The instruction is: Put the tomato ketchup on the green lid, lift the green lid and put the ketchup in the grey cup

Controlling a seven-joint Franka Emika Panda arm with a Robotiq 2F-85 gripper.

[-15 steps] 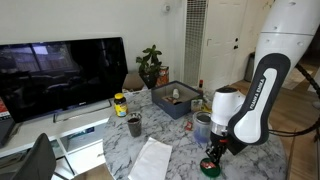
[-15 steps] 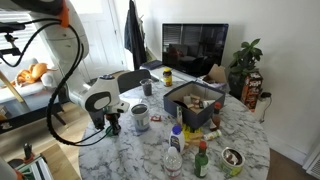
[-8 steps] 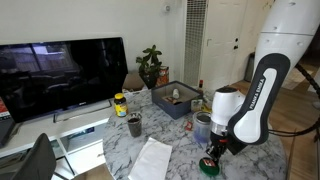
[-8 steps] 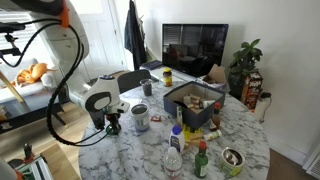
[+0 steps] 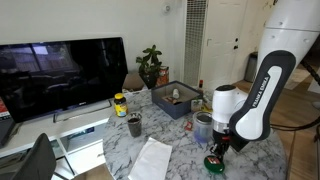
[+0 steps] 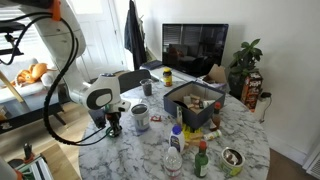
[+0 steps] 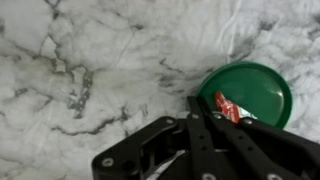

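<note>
Two black fingers of my pincer [image 7: 203,106] are drawn fully together, their tips meeting at the rim of the green lid [image 7: 258,85], which is tilted up off the marble bench [image 7: 80,60]. They pinch that rim. The tomato ketchup [image 7: 228,107], a tiny red packet, lies on the lid just beside my fingertips. In an exterior view the grey cup [image 5: 203,127] stands upright near my pincer.

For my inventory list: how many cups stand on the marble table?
2: the grey cup beside the hand, a smaller dark cup nearer the television. The box may hide more.
</note>
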